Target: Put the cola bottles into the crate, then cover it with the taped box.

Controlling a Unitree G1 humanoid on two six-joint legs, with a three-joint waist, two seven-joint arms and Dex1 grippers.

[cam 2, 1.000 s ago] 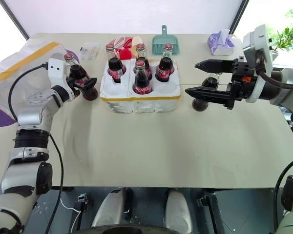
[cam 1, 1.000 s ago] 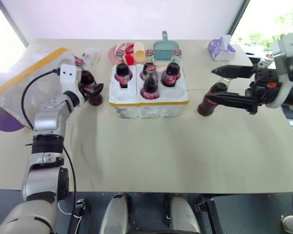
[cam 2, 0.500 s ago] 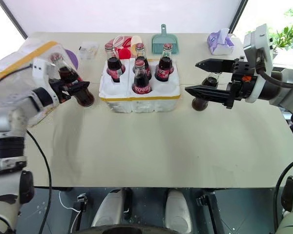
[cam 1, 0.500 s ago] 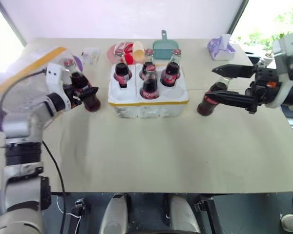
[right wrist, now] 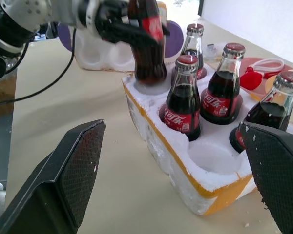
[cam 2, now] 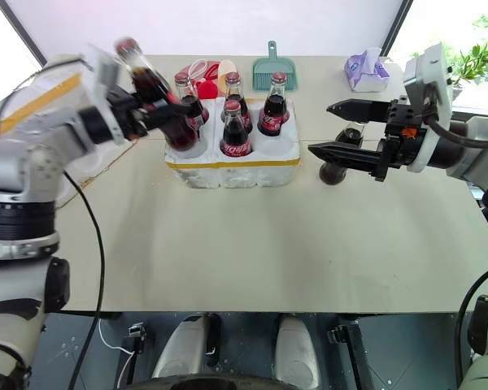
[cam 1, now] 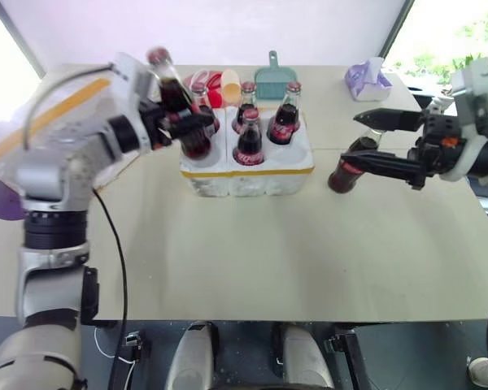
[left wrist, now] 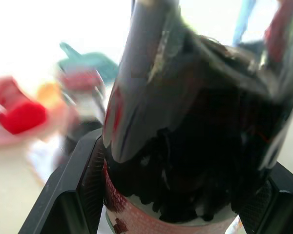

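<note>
My left gripper (cam 1: 193, 122) is shut on a cola bottle (cam 1: 177, 101) with a red cap and label. It holds the bottle tilted, base over the front-left well of the crate (cam 1: 252, 172). The crate is a low white foam tray with a yellow band. Several cola bottles (right wrist: 183, 100) stand in its wells, and one front well (right wrist: 210, 153) is bare. My right gripper (cam 2: 320, 127) hangs open, right of the crate. Another cola bottle (cam 1: 342, 174) stands on the table under its fingers. The taped box (cam 1: 45, 122) lies at the far left behind my left arm.
Behind the crate lie a teal dustpan (cam 1: 275, 79), red and pink items (cam 1: 211, 84) and a small clear container (cam 1: 152, 92). A purple tissue pack (cam 1: 368, 81) sits at the back right. A purple disc (cam 1: 2, 201) pokes out under the taped box.
My left gripper has carried the cola bottle up and to the right, from the table beside the crate to over its front-left well. The right gripper has stayed put.
</note>
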